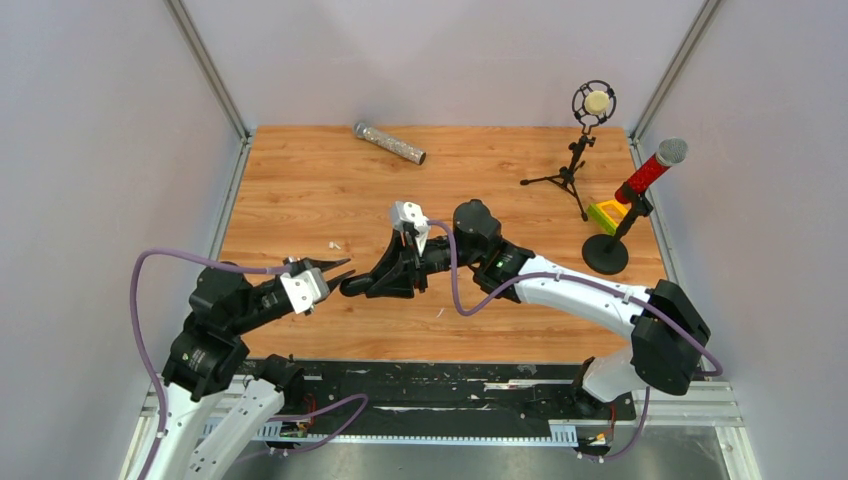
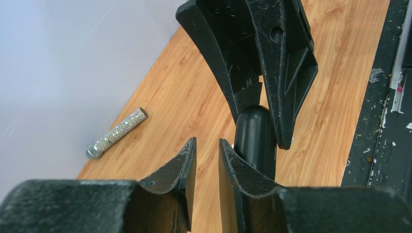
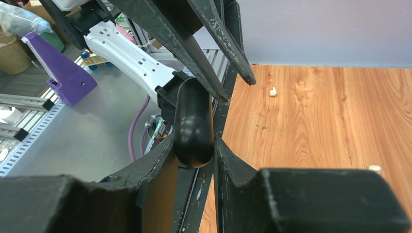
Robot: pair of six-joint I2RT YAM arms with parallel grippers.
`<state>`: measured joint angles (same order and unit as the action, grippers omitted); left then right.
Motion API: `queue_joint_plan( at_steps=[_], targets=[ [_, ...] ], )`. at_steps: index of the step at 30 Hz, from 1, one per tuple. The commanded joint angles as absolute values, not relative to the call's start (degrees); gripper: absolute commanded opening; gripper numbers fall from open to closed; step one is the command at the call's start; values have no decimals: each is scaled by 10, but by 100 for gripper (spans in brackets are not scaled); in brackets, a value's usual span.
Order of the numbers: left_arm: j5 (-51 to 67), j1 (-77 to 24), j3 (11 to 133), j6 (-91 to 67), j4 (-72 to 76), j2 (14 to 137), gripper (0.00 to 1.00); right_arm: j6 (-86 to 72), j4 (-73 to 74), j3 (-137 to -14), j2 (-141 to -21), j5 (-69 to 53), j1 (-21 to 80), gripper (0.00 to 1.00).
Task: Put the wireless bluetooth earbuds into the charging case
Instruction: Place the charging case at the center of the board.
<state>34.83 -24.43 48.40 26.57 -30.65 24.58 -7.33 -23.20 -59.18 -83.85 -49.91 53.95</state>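
Between the two arms, raised off the surface, the charging case is clamped across its lower end in the right claw. It is a smooth black capsule, and its rounded free end points toward the left claw.

The left claw has its jaws narrowly parted, with wood showing through the gap and nothing visible between them. Its tips lie just beside the case's free end, and in the left wrist view one finger passes in front of the case.

No lid seam shows, so the case looks closed, and the step in hand is most likely getting the lid open. To do that well, the right claw should grip low on the case so that the upper part is free. The left claw should centre on the free end before closing, because an off-centre pinch on so slick and rounded a shell could squirt it sideways.

Beyond the case, a small whitish piece lies on the surface and may be an earbud. A second pale bit lies on the right arm's side of the case, too small to name. The black earbud is not in sight.
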Motion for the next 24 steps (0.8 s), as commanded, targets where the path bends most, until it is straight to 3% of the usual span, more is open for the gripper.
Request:
queue_joint_plan(
  at_steps=[1,6,10,14,18,24],
  targets=[
    [377,-245,507,277,-315,241,30,-63,-243,-617,-834,-485,539,0],
    [305,-245,514,258,-285,239,36,-76,-229,-616,-833,-463,521,0],
    [212,-245,515,229,-254,238,52,-111,-214,-605,-834,-422,474,0],
    [130,-245,507,206,-243,238,75,-162,-195,-592,-841,-373,418,0],
    [90,-245,489,180,-253,235,84,-215,-158,-596,-867,-336,357,0],
    [67,-245,455,147,-271,223,90,-323,-104,-613,-960,-345,230,0]
  ],
)
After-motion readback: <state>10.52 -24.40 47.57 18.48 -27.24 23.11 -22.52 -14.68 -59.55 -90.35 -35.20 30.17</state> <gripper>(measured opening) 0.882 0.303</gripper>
